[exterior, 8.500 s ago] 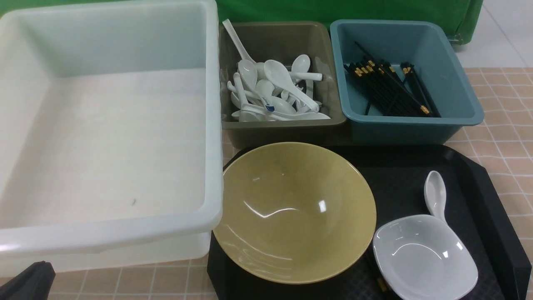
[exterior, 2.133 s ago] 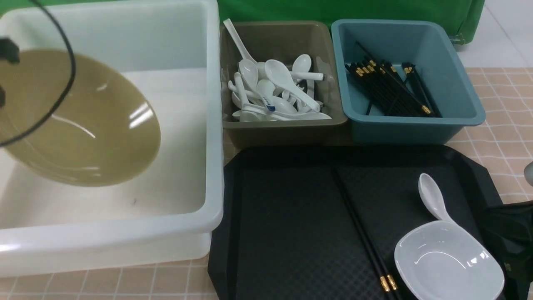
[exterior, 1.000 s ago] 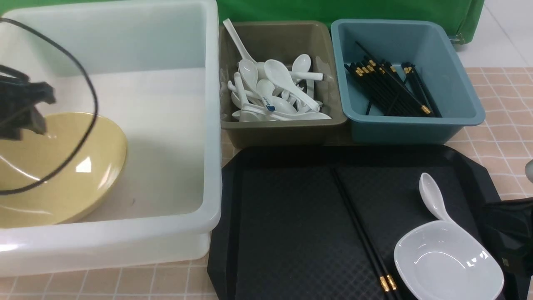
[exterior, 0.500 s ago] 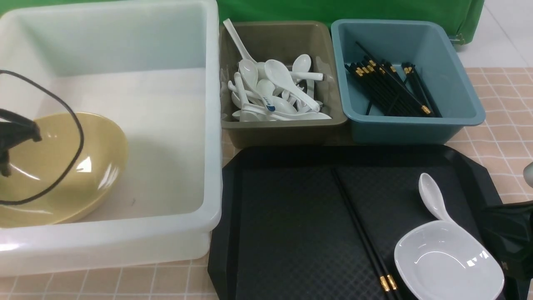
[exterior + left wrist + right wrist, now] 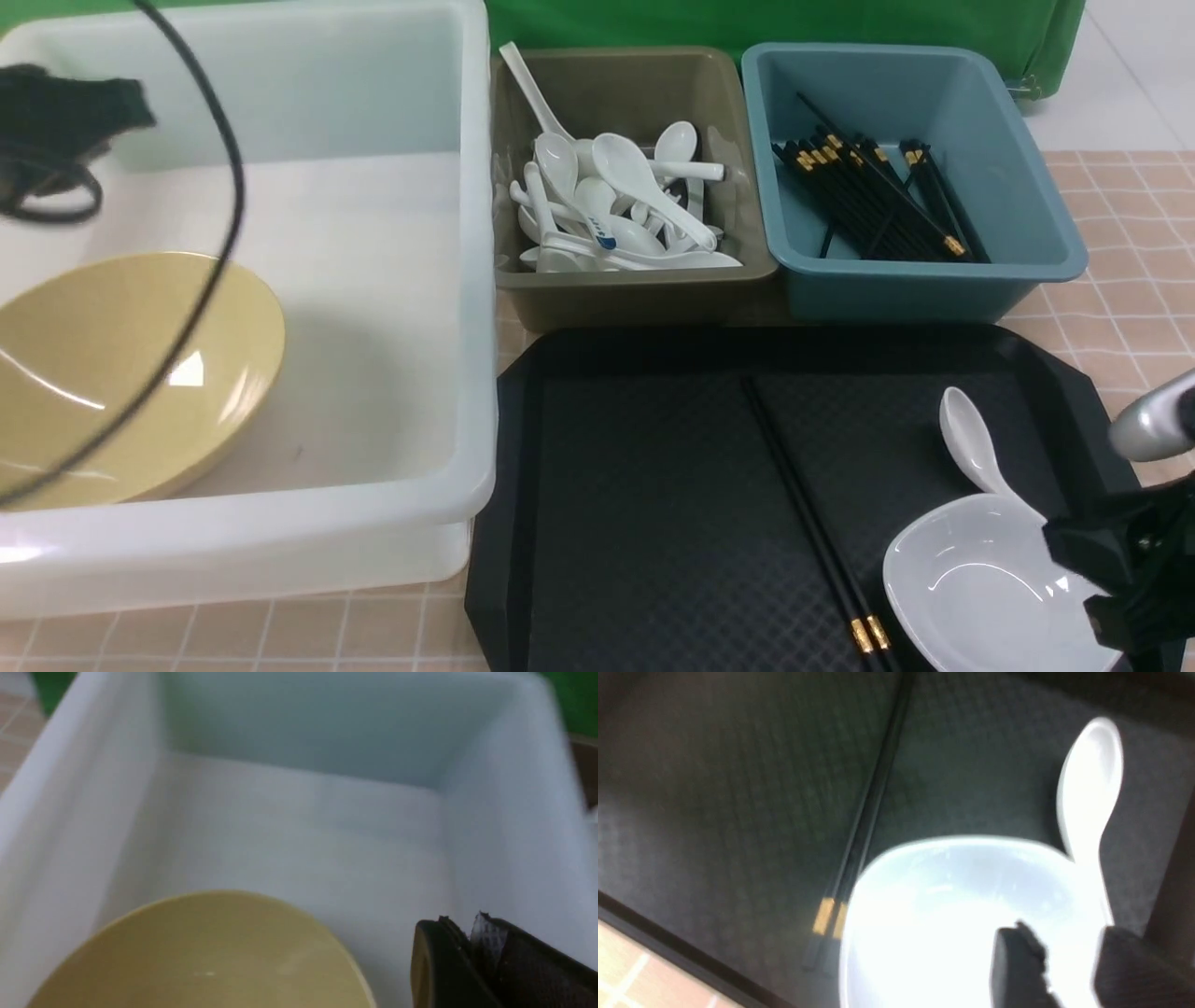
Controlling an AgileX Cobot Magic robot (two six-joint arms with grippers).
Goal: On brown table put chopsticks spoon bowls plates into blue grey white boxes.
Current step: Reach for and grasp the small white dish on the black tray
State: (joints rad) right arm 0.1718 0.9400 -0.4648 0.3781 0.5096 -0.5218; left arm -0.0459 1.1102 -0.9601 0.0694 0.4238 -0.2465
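A robot test bench dressed as a canteen dish-return point: green cloth backdrop point(image 5: 747, 21) hung behind a brown table point(image 5: 1144, 280) of printed tile pattern, an olive-grey bin point(image 5: 635, 291) heaped with white spoons point(image 5: 621, 173), a teal-blue bin point(image 5: 896, 299) of black chopsticks point(image 5: 873, 210), a large white tub point(image 5: 280, 523) and a black cafeteria tray point(image 5: 644, 504), pale floor tiles point(image 5: 1144, 84) beyond

Bright, even light is thrown from above. Small white highlights are caught on the yellow bowl point(image 5: 140, 373) beneath the left fingers point(image 5: 439, 970), and a soft shadow is cast beside it on the floor of the white tub point(image 5: 373, 233). The front view is kept sharp, though the left fingers are rendered there as a smeared dark shape. Both wrist views are blurred throughout. Around the right fingers point(image 5: 1017, 970), the white bowl point(image 5: 952, 914) is washed out by glare.
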